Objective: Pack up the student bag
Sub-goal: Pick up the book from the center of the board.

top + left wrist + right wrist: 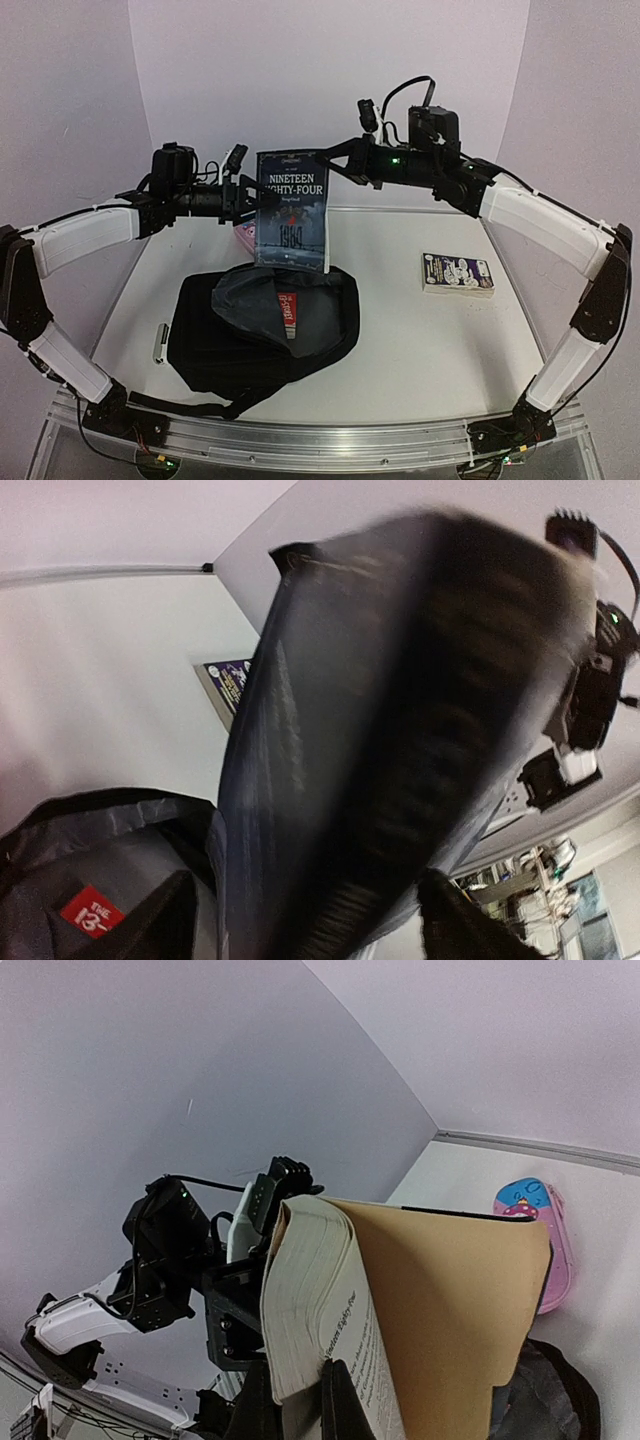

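Top view: student bag [210, 345] lies flat mid-table, just below the arms. It's black fabric, the mouth gapes to show grey lining, and a strap trails toward the near edge. A red-labelled item [289, 312] is already inside. A paperback [292, 210] hangs upright over the opening, with the left gripper [248, 197] at its left edge and the right gripper [338, 168] at its top right corner. A second book [458, 273] lies well apart on the right.

Left wrist: the paperback fills the frame, blurred. Dark fingers [455, 925] show either side of it, but I can't tell if they're actually clamped. Bag lining [90, 850] sits low left.

Right wrist: fingers [340, 1400] are closed on the paperback's lower edge, pages fanned. A pink pouch [545, 1235] lies behind, and the bag's edge [560, 1405] is bottom right.

Handling call: the bag is soft and floppy, light for its bulk, and not fragile. The mouth will likely sag shut if nudged. Best hold is the zip rim of the opening, or a strap to drag it. The flat panels give nothing to pinch.
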{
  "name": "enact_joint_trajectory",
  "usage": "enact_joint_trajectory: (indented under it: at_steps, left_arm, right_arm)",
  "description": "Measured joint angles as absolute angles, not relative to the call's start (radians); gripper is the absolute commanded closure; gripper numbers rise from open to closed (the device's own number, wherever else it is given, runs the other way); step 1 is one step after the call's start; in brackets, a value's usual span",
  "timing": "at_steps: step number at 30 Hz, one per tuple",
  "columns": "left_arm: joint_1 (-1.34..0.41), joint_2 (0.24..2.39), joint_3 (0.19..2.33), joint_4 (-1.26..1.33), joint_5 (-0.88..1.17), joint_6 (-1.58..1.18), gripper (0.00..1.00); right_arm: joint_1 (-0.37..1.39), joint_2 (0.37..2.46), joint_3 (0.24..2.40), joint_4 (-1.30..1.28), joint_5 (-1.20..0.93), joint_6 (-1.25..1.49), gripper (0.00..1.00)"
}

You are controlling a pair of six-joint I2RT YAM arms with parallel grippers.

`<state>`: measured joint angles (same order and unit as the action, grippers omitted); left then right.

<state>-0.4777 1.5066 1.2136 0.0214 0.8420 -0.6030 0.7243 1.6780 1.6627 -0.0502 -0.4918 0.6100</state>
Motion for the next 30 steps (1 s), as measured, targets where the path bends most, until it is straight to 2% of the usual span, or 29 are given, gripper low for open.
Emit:
enact_joint_trajectory:
  at_steps: [2, 5, 9, 10, 11, 12, 13, 14, 15, 24, 30]
  left_arm:
    - [-0.479, 1.503, 1.195, 0.058, 0.854, -0.611, 0.74]
    - [-0.478, 1.494, 1.145, 0.119, 0.887, -0.626, 0.99]
    - [-0.482, 1.472, 1.104, 0.152, 0.925, -0.63, 1.0]
    - [-0.484, 1.466, 1.097, 0.154, 0.934, -0.627, 1.0]
    - [-0.485, 1.462, 1.091, 0.152, 0.941, -0.627, 1.0]
    - [-0.487, 1.458, 1.087, 0.146, 0.949, -0.625, 1.0]
    - [-0.489, 1.454, 1.085, 0.136, 0.958, -0.622, 1.0]
    - [-0.491, 1.452, 1.084, 0.124, 0.965, -0.616, 1.0]
    - [-0.492, 1.449, 1.084, 0.099, 0.973, -0.601, 1.0]
    - [-0.505, 1.446, 1.112, -0.309, 0.998, -0.423, 1.0]
    - [-0.597, 1.485, 1.252, -0.509, 1.054, -0.296, 1.0]
  right_arm:
    - [0.724, 1.678, 1.663, -0.043, -0.486, 0.613, 1.0]
    - [0.724, 1.669, 1.653, -0.039, -0.47, 0.617, 1.0]
    - [0.721, 1.648, 1.603, -0.023, -0.442, 0.623, 1.0]
    - [0.72, 1.639, 1.585, -0.019, -0.438, 0.622, 0.93]
    - [0.72, 1.629, 1.569, -0.017, -0.433, 0.618, 0.79]
    - [0.72, 1.62, 1.556, -0.021, -0.427, 0.609, 0.56]
    - [0.72, 1.612, 1.547, -0.031, -0.419, 0.598, 0.24]
    - [0.721, 1.605, 1.544, -0.047, -0.405, 0.583, 0.08]
    - [0.723, 1.595, 1.542, -0.07, -0.385, 0.562, 0.03]
    - [0.723, 1.541, 1.639, -0.408, -0.377, 0.316, 0.02]
    - [0.728, 1.585, 1.73, -0.609, -0.449, 0.2, 0.02]
